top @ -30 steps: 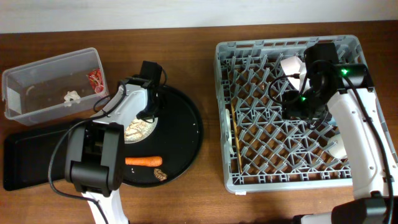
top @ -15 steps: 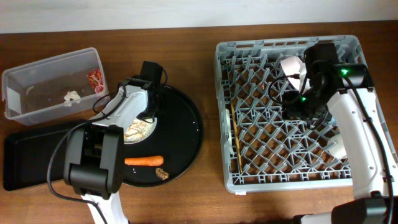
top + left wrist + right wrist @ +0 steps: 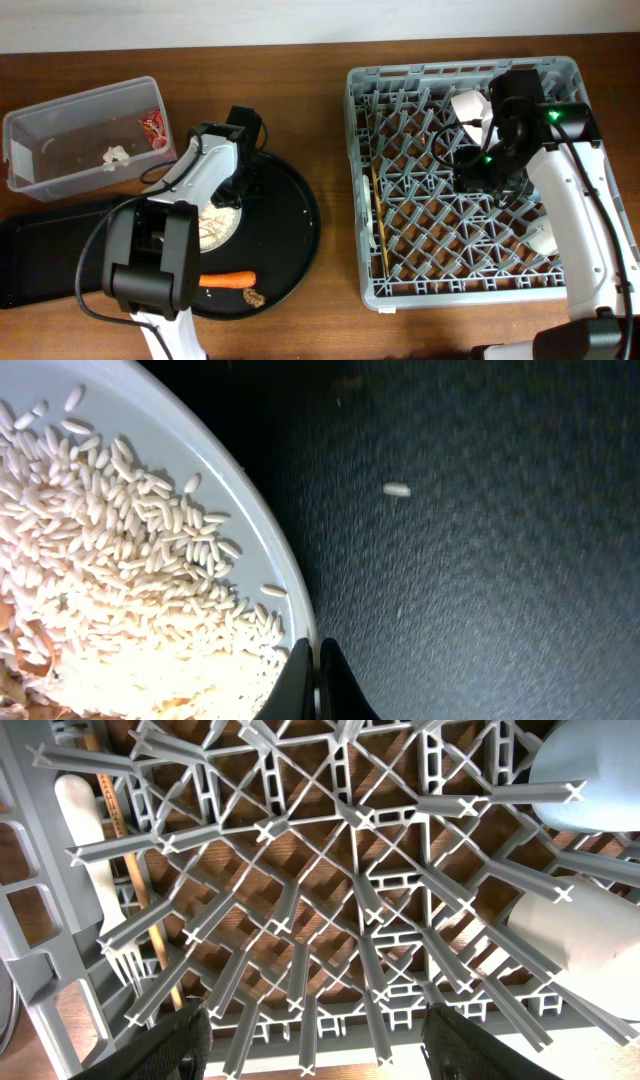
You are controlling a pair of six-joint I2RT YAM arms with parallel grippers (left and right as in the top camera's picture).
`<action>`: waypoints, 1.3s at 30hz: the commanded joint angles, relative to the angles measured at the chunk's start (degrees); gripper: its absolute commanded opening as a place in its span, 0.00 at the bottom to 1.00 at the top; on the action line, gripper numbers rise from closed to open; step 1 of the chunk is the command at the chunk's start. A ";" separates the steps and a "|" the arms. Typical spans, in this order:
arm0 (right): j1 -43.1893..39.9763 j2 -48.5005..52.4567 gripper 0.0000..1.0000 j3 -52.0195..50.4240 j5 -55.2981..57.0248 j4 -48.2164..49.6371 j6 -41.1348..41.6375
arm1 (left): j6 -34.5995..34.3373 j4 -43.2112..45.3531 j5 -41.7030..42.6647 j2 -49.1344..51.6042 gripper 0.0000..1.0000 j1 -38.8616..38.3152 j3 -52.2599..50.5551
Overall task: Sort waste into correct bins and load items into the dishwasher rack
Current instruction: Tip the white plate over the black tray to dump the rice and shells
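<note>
My left gripper (image 3: 243,186) is shut on the rim of the round white plate (image 3: 214,226), which holds beige food scraps (image 3: 110,590) and sits on the round black tray (image 3: 285,225). In the left wrist view the fingers (image 3: 315,665) pinch the plate edge (image 3: 262,530). An orange carrot (image 3: 228,281) and a small brown lump (image 3: 254,297) lie on that tray. The clear tub (image 3: 60,120) holds a red wrapper (image 3: 152,128) and a white tissue wad (image 3: 117,155). My right gripper (image 3: 320,1040) is open and empty above the grey rack (image 3: 400,80). The rack holds chopsticks (image 3: 378,225), a fork (image 3: 85,830), a white cup (image 3: 468,107) and a light-blue cup (image 3: 590,765).
The flat black tray (image 3: 50,250) lies at the front left, partly under my left arm. Another white vessel (image 3: 585,940) stands in the rack by the right arm; its shape is unclear. Upright pegs fill the rack floor (image 3: 350,870).
My left gripper has dragged the plate toward the front left. The round black tray with the carrot and lump slid the same way. The right arm has not moved.
</note>
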 commanded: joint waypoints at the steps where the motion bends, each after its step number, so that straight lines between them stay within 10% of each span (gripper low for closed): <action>1: -0.09 -0.96 0.71 0.72 0.09 -0.07 -0.02 | 0.44 -1.64 0.85 -3.26 0.01 -0.07 0.79; 28: -0.09 -0.96 0.71 0.72 0.09 -0.11 -0.02 | 0.44 -11.76 -10.32 -15.47 0.00 -3.17 3.02; 39: -0.09 -0.96 0.71 0.72 0.09 -0.28 -0.02 | 2.78 -12.35 -10.03 -19.32 0.00 9.27 3.02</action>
